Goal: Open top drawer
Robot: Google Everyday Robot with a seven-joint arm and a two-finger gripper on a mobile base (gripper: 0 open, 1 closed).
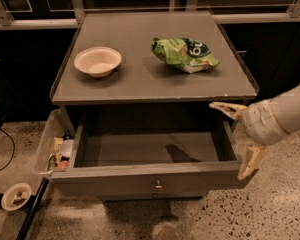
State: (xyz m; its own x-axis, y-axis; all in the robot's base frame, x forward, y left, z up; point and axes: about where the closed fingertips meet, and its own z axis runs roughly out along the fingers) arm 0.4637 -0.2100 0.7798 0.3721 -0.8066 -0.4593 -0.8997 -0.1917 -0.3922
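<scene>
- Top drawer (140, 149), pulled far out below the counter (140, 86), grey interior bare, small brass knob (158, 186) at the front centre.
- Claw (235, 139) just beside the drawer's right wall, fingers spread wide, gripping nothing.
- Opening step seemingly finished; probably only a clean retreat of the arm (285, 114) to the right left to do, without nudging the drawer.
- On the counter, a pale bowl (97, 60) and a crumpled green bag (184, 53), well apart.
- Arm cut off at the right edge; anything beneath the open front hidden; clutter in the side bin (46, 146) at left too dim to name.
</scene>
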